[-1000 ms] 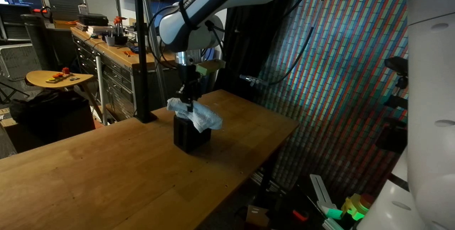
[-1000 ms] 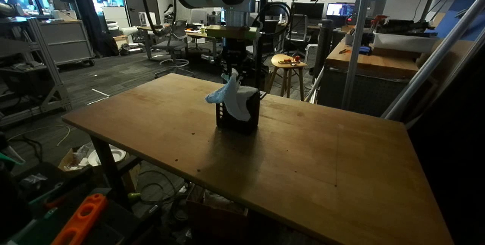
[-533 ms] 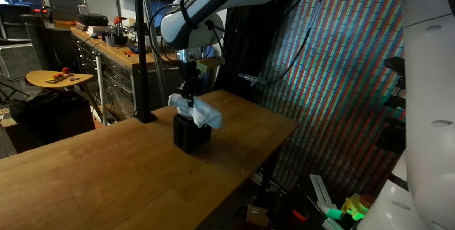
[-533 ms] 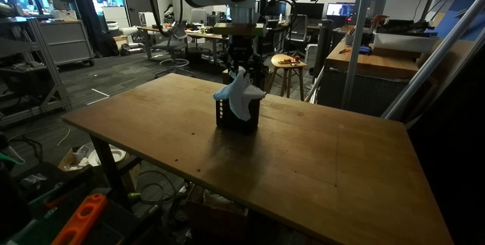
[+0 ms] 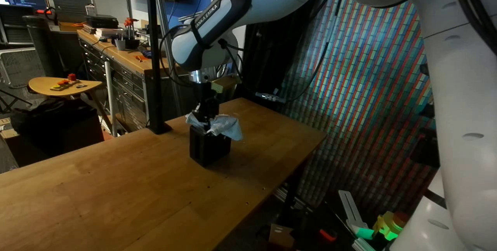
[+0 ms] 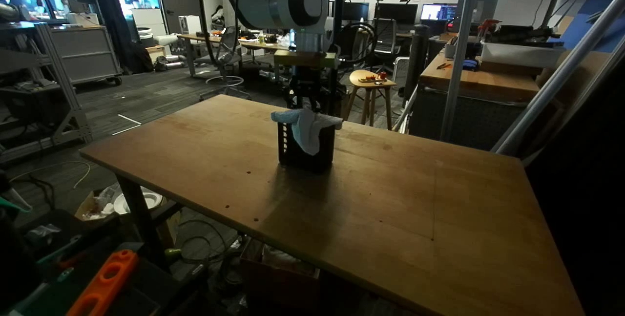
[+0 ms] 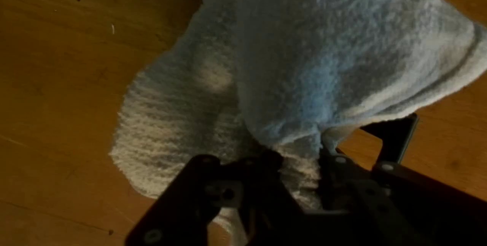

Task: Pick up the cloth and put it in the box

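The pale cloth [image 5: 228,126] lies draped over the top of the small black box [image 5: 208,149] and sticks out past its rim. A flap of the cloth [image 6: 306,135] hangs down the box's [image 6: 326,152] outer side in an exterior view. My gripper [image 6: 306,105] points down right above the box, its tips at about rim height. In the wrist view the gripper [image 7: 298,158] is shut on a bunched fold of cloth [image 7: 281,56]. A corner of the box [image 7: 397,135] shows there at the right; the cloth hides most of it, including its inside.
The box stands on a wooden table [image 5: 116,193]. A black upright post [image 5: 154,68] rises from the table's far edge, left of the arm in that exterior view. A stool [image 6: 371,79] with small blocks stands on the floor behind the table.
After a slight rise at first, my gripper has come down over the box. The cloth's middle has sunk to rim height, and its ends have spread out flatter over the rim.
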Robot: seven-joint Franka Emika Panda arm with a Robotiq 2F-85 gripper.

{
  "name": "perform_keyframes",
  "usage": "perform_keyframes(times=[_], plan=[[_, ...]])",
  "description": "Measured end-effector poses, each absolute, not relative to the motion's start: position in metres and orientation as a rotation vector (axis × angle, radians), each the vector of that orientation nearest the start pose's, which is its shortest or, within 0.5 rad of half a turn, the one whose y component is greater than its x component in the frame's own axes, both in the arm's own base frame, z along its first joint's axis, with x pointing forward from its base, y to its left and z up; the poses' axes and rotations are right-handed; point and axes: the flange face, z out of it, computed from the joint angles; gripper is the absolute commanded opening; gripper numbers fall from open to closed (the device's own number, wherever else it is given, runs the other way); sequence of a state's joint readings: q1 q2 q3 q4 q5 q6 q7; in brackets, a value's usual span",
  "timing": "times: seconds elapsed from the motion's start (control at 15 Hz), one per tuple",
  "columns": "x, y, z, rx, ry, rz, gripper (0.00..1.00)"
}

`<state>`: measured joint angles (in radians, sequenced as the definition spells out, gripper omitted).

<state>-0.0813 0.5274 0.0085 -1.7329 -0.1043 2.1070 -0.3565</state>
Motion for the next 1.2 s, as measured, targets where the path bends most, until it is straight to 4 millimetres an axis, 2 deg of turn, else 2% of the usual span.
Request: perform_keyframes(times=[0.2,0.53,0.67,0.73,0.87,1.2], plan=[[0.647,-0.049,0.251,-3.115,-0.545,0.303,0.09],[0.648,-0.045,0.253,-3.071,-0.483,0.283,0.08],[0.648,-0.045,0.254,-3.042,-0.441,0.267,0.13],[0.648,-0.046,0.255,-3.03,-0.422,0.259,0.4],[0.647,-0.048,0.255,-3.016,-0.395,0.251,0.48],[0.644,-0.056,0.256,-3.013,-0.368,0.263,0.86]])
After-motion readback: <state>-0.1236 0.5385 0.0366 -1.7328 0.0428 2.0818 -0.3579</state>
